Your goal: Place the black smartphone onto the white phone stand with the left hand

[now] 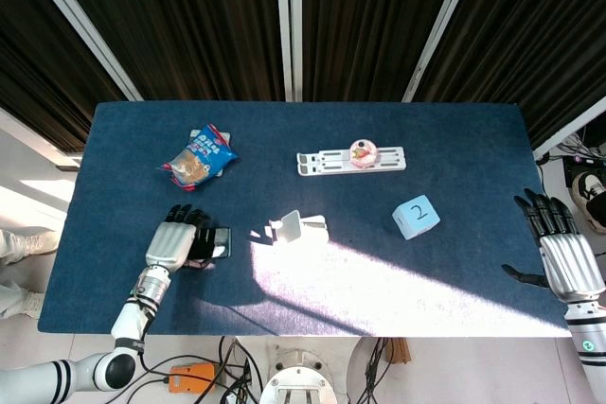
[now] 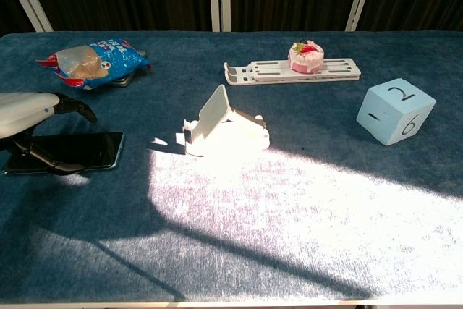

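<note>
The black smartphone (image 1: 222, 242) lies flat on the blue table, left of the white phone stand (image 1: 299, 228). My left hand (image 1: 177, 238) hovers over the phone's left part and hides most of it in the head view. In the chest view the left hand (image 2: 32, 110) sits just above the phone (image 2: 87, 148), fingers arched over its far edge and thumb low by its near edge, with nothing lifted. The stand (image 2: 221, 124) is upright in the sunlit patch, a hand's width right of the phone. My right hand (image 1: 561, 251) is open with fingers spread, beyond the table's right edge.
A snack bag (image 1: 199, 156) lies behind the phone at the back left. A white slotted tray (image 1: 327, 162) carrying a small pink cake (image 1: 363, 150) sits behind the stand. A light blue numbered cube (image 1: 416, 217) stands to the right of the stand.
</note>
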### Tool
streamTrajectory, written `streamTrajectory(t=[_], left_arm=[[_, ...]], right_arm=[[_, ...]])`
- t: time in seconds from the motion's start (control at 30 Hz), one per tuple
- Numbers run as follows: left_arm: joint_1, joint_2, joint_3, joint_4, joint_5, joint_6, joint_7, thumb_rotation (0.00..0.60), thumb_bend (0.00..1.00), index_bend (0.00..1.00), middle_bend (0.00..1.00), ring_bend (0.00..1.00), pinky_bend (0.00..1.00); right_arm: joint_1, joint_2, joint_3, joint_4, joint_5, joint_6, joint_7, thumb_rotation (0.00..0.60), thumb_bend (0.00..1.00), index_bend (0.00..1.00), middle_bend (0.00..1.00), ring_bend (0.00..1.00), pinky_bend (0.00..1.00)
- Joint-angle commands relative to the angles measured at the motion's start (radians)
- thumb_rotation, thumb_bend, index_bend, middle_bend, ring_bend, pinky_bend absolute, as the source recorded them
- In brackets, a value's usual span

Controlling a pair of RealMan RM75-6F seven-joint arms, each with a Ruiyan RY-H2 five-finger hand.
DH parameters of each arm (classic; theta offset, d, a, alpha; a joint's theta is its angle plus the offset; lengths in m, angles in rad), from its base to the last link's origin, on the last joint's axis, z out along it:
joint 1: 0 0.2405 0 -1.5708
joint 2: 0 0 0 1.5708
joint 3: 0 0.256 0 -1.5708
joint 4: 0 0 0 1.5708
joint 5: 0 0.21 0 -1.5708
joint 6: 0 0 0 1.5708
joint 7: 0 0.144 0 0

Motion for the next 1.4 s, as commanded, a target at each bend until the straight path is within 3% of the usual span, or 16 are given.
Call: streamTrajectory(t=[0.03,0.4,0.5,0.57,0.77,1.07,1.2,1.4], left_arm=[[-0.007,-0.007,0.006,0.007,-0.004,-0.001,0.003,0.517,0.12,0.22,0.13,0.0,0.0],[-0.022,-0.031,0.019,0.044,-0.033,0.0,-0.009,0.515,0.12,0.24,0.14,0.01,0.0],[-0.027,-0.036,0.022,0.054,-0.023,0.0,-0.024,0.518,0.14,0.33,0.2,0.06,0.0],[-0.027,-0.044,0.021,0.068,-0.004,0.007,-0.048,0.523,0.15,0.41,0.29,0.15,0.0],[-0.012,-0.058,0.019,0.103,0.089,0.031,-0.196,0.586,0.16,0.49,0.47,0.33,0.13],[0.013,-0.091,0.014,0.194,0.213,0.073,-0.446,0.6,0.19,0.55,0.56,0.43,0.29],[0.02,-0.1,0.011,0.228,0.263,0.094,-0.553,0.6,0.2,0.57,0.6,0.48,0.41],[0.035,-0.093,-0.019,0.208,0.287,0.122,-0.724,0.6,0.21,0.57,0.61,0.5,0.43]], right_arm=[[-0.001,0.0,-0.001,0.001,0.002,-0.002,0.001,0.6,0.11,0.0,0.0,0.0,0.04],[-0.001,-0.001,-0.002,-0.001,0.009,-0.007,-0.003,0.6,0.11,0.0,0.0,0.0,0.04],[-0.003,0.0,-0.002,-0.004,0.011,-0.006,-0.006,0.6,0.11,0.0,0.0,0.0,0.04],[-0.005,0.001,-0.003,-0.006,0.011,-0.003,-0.008,0.6,0.11,0.0,0.0,0.0,0.04],[-0.01,0.003,-0.004,-0.013,0.011,0.003,-0.013,0.6,0.11,0.0,0.0,0.0,0.04],[-0.013,0.004,-0.005,-0.019,0.008,0.008,-0.02,0.6,0.11,0.0,0.0,0.0,0.04],[-0.015,0.007,-0.005,-0.024,0.006,0.012,-0.023,0.6,0.11,0.0,0.0,0.0,0.04],[-0.017,0.007,-0.005,-0.028,0.004,0.014,-0.028,0.6,0.11,0.0,0.0,0.0,0.04]])
